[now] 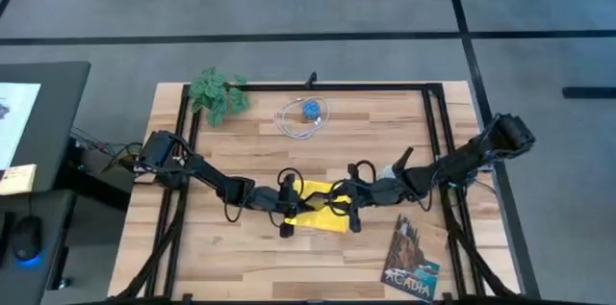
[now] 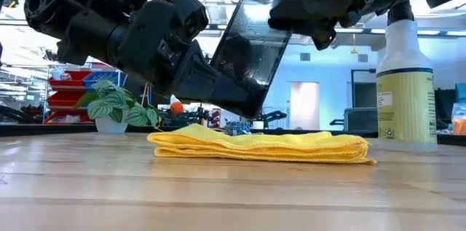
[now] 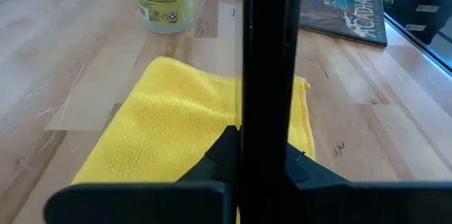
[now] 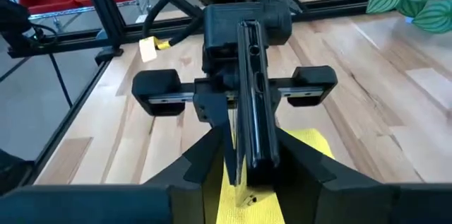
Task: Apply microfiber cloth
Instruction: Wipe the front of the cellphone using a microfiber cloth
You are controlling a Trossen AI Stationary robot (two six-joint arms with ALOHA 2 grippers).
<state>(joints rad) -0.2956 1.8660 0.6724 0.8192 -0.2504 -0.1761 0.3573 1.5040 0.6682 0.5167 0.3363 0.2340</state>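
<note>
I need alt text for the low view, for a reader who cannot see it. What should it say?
Two dark robot arms hold a black smartphone tilted in the air above a folded yellow microfiber cloth lying on the wooden table. A spray bottle stands at the right and a small potted plant at the left.

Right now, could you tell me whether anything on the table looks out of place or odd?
One thing stands out: the black smartphone is off the table, tilted in the air above the folded microfiber cloth, gripped edge-on by both the left gripper and the right gripper. The cloth lies flat, and nothing looks spilled or damaged.
</note>
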